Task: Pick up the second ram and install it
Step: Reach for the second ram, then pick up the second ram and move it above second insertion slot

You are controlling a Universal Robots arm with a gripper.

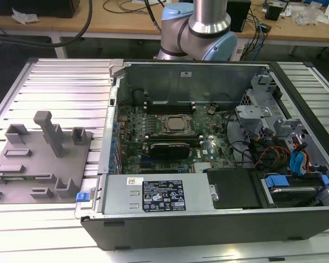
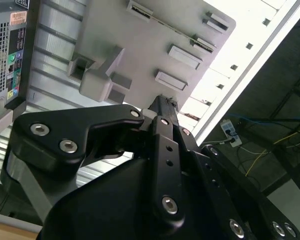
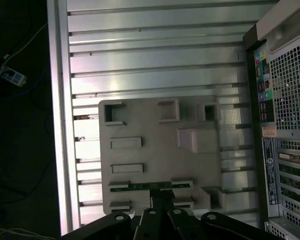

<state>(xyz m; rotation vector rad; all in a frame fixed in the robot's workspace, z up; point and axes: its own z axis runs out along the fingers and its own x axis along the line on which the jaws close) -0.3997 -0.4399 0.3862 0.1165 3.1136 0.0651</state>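
Second ram (image 3: 150,186) seated in the grey holder tray (image 3: 154,125), a thin green strip held between two pale end blocks, not yet lifted. Directly over it in the first wrist view, the gripper (image 3: 158,194), jaws seemingly drawn together with nothing between them; height above the strip hard to judge. Judged as the pick-up step, barely begun.

To do it well: spread the jaws wider than the thin board, centre on the middle of the strip, square the jaws across its flat faces, descend straight, clamp lightly on the upper edge, and draw straight up out of the end blocks without twisting.

Close by on the tray, raised posts and other pockets, so worth keeping the linkage off them. Tray on the slatted aluminium counter (image 1: 60,82), near its outer rail, dark drop beyond. On the exterior view's right of the tray, the open computer case (image 1: 180,233), its side wall upright between tray and motherboard slots (image 1: 169,102). Seemingly ample free height above tray and case for moving.
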